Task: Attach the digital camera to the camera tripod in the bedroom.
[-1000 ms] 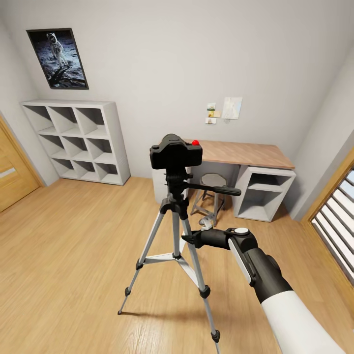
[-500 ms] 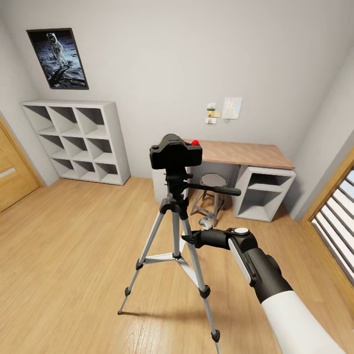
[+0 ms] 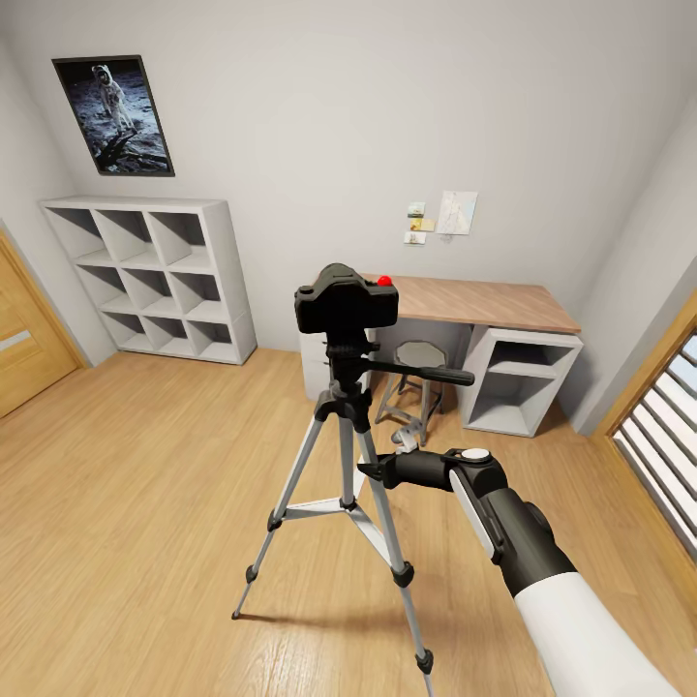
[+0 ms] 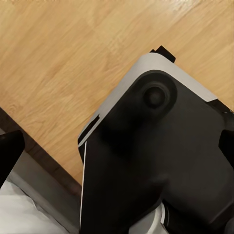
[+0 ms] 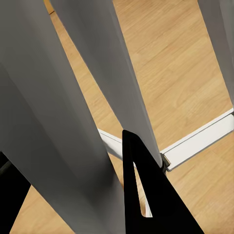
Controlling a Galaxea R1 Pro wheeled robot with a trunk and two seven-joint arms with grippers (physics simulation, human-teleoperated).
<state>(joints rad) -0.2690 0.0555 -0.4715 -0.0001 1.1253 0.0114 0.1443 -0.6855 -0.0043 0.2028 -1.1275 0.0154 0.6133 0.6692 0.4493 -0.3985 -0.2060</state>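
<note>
The digital camera (image 3: 347, 299), black with a red button on top, sits on the black head of the camera tripod (image 3: 346, 440), which stands on the bedroom's wood floor. The long pan handle (image 3: 426, 373) points right. My right gripper (image 3: 366, 471) is low beside the tripod's right front leg, well below the camera, with its fingers closed around the leg. In the right wrist view its black fingers (image 5: 144, 195) stand apart, with one silver tripod leg between them and the others beyond. The left gripper (image 4: 117, 151) looks down on my own dark body and the floor, its fingers wide apart.
A wood-topped desk (image 3: 484, 302) with a stool (image 3: 418, 382) under it stands behind the tripod. White cube shelves (image 3: 155, 276) line the back left wall, a wooden door (image 3: 24, 334) is at the left, and a slatted window frame (image 3: 663, 436) at the right.
</note>
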